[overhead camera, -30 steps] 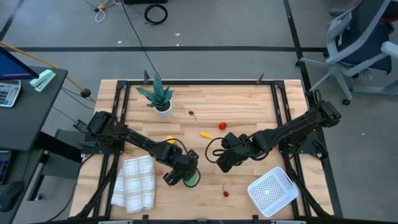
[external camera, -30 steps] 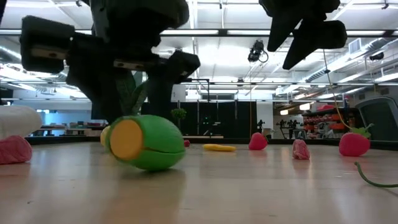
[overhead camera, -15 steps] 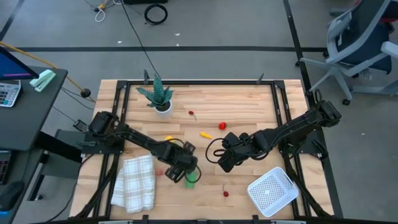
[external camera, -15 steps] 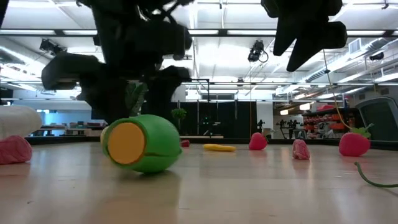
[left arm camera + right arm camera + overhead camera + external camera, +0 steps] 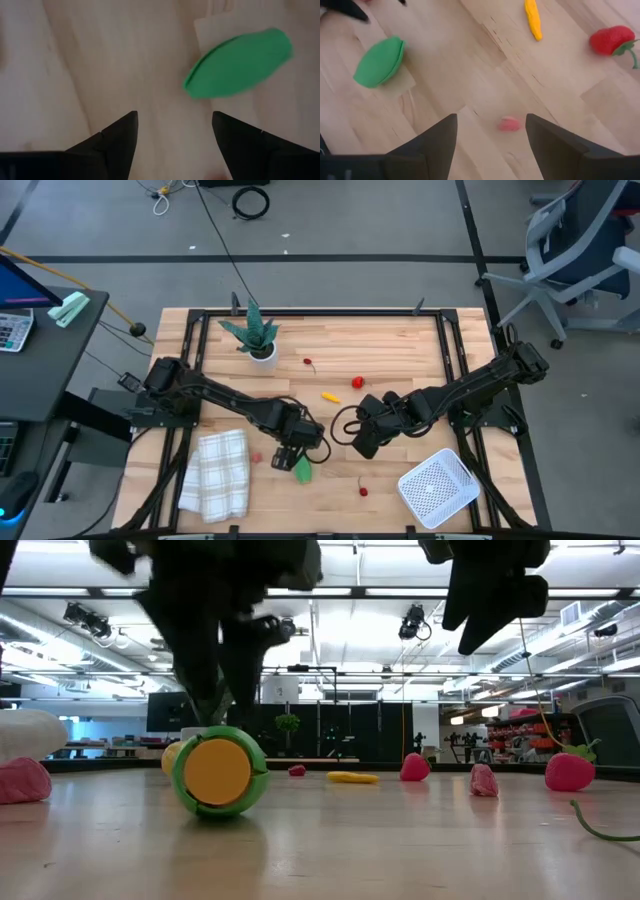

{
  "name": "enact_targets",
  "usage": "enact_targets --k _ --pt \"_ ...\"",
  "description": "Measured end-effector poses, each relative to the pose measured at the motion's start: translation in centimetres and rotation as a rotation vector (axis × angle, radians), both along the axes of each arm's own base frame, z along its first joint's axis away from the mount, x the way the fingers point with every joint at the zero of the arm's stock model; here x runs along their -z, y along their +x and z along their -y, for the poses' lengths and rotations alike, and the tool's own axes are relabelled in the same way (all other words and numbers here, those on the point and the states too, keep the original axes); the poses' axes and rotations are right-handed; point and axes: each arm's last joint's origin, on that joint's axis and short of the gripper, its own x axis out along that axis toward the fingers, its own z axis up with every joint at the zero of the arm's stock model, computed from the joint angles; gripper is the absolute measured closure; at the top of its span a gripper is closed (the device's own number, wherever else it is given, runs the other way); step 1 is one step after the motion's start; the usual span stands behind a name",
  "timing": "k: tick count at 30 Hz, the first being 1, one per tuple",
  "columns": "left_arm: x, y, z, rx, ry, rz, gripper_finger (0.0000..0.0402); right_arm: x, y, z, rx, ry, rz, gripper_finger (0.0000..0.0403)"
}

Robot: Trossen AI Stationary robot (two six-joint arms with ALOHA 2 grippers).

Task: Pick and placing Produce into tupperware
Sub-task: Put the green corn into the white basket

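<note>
The green produce [image 5: 303,470] lies on its rounded side on the table, its flat orange-yellow end [image 5: 217,770] facing the near edge. My left gripper [image 5: 290,442] hangs open just on its far side; in the left wrist view the green piece [image 5: 240,62] sits beyond the fingers, which touch nothing. My right gripper [image 5: 365,442] waits open at mid-table, a tiny red piece [image 5: 509,123] ahead of it. The white tupperware [image 5: 438,485] stands near the right near corner. A yellow piece [image 5: 330,396], a strawberry [image 5: 358,382] and another red piece [image 5: 363,491] lie scattered.
A white checked cloth [image 5: 215,472] lies at the left near side, with a pinkish piece [image 5: 256,458] beside it. A potted plant [image 5: 255,335] stands at the far left. Another yellow piece [image 5: 272,402] and a small red cherry [image 5: 308,363] lie on the far half.
My left gripper has risen and drawn back toward the far edge, off the green piece it stood over. The green piece has turned about on the table, so that its flat orange-yellow end now faces the near edge.
</note>
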Motion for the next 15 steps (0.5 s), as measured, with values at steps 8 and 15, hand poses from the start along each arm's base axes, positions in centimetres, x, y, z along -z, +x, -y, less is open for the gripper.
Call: enact_targets --k 8,15 --pt "-4.8 0.7 2.2 0.174 0.005 0.112 0.0139 0.4 -1.2 0.5 -0.178 -0.13 -0.162 0.0158" --pt "-4.8 -0.2 5.1 0.595 0.098 0.155 0.0137 0.7 -2.6 1.1 -0.137 -0.163 -0.313 0.0158"
